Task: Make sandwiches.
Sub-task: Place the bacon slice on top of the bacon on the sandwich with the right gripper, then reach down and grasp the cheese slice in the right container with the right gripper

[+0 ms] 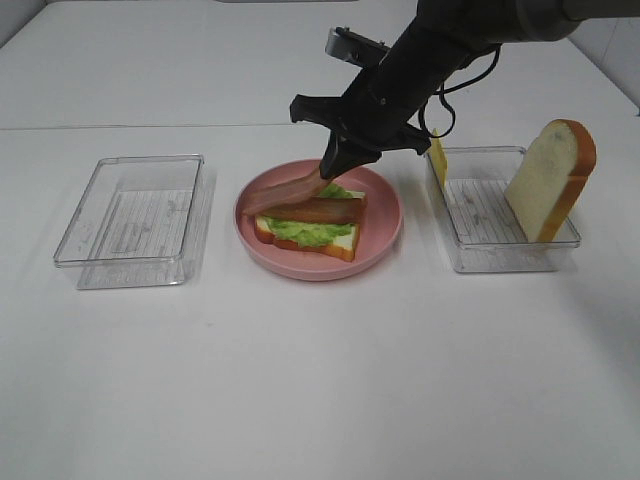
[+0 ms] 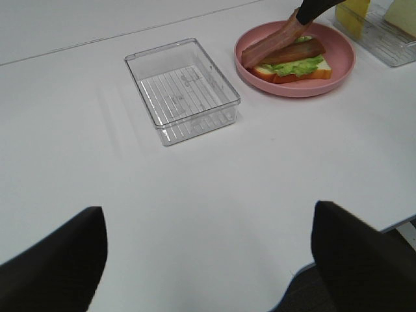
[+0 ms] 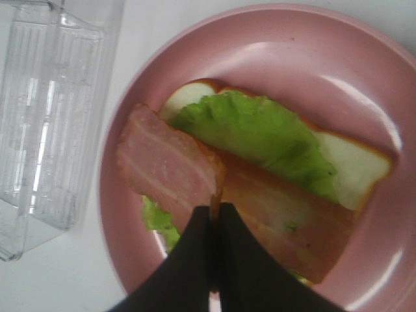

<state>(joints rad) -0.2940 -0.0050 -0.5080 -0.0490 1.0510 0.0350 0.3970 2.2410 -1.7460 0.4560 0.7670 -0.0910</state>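
On the pink plate (image 1: 385,235) lies the open sandwich (image 1: 310,235): one white bread slice, green lettuce (image 3: 260,130) and a bacon strip (image 3: 286,221) across it. My right gripper (image 1: 333,165) is shut on the end of a second bacon strip (image 3: 166,166), which slants down over the sandwich's left side; whether its low end touches I cannot tell. In the left wrist view my left gripper (image 2: 208,260) is open and empty above bare table, well short of the plate (image 2: 338,71). Another bread slice (image 1: 550,180) leans upright in the right tray.
An empty clear tray (image 1: 135,210) sits left of the plate. The clear tray on the right (image 1: 500,250) holds the upright bread slice and a yellow cheese slice (image 1: 438,160) against its near-plate wall. My right arm reaches in from the upper right.
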